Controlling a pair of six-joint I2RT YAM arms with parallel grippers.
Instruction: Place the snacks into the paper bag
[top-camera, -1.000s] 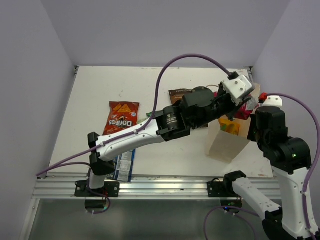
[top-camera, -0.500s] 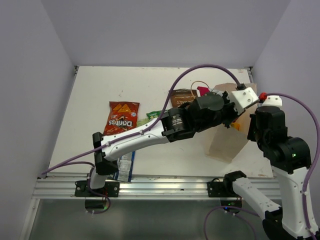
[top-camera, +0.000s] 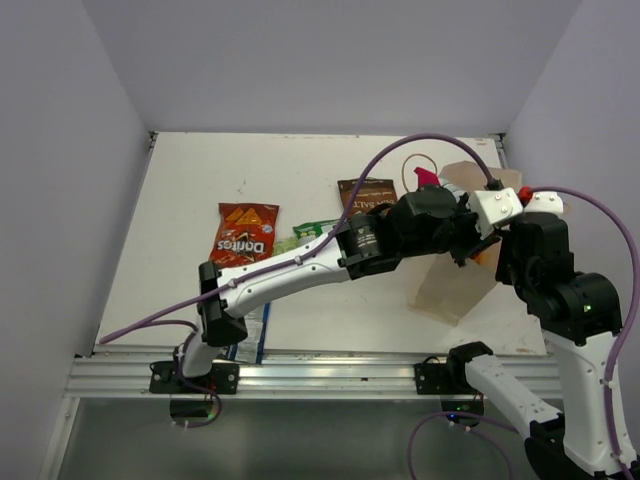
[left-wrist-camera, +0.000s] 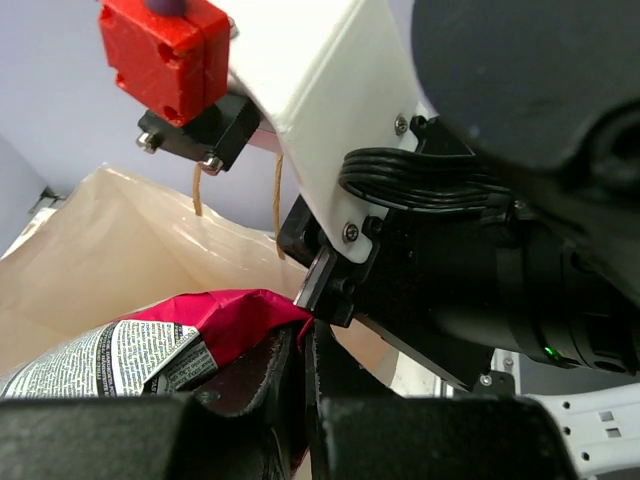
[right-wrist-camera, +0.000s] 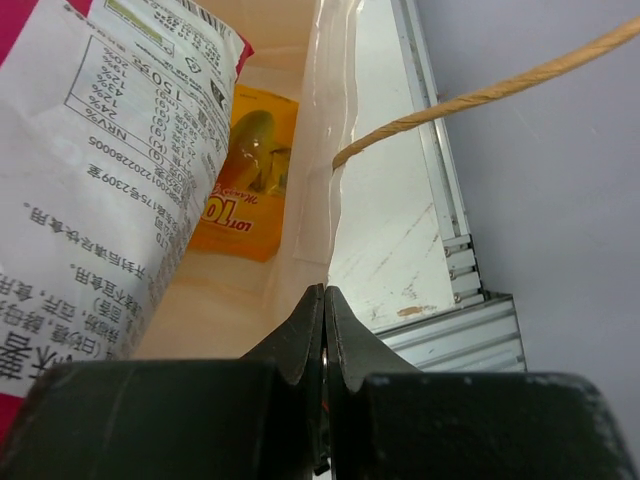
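Observation:
The tan paper bag (top-camera: 452, 288) stands at the right. My left gripper (top-camera: 470, 250) reaches into its mouth, shut on the magenta packet (left-wrist-camera: 205, 322), whose white printed panel shows in the right wrist view (right-wrist-camera: 110, 170). A magenta tip (top-camera: 427, 178) sticks up behind the arm. The orange-yellow packet (right-wrist-camera: 250, 180) lies inside the bag. My right gripper (right-wrist-camera: 323, 300) is shut on the bag's wall (right-wrist-camera: 312, 180), holding it open. On the table lie the red Doritos (top-camera: 243, 235), the brown packet (top-camera: 365, 192), the green one (top-camera: 312, 230) and the blue one (top-camera: 250, 335).
The bag's loop handle (right-wrist-camera: 480, 95) hangs beside my right gripper. The table's right edge and metal rail (right-wrist-camera: 445, 200) are just past the bag. The right arm's body (left-wrist-camera: 500, 260) is close in front of my left gripper. Walls enclose the table.
My left arm has moved lower, carrying the magenta packet from above the bag's mouth down into it. The right gripper has kept its hold on the bag.

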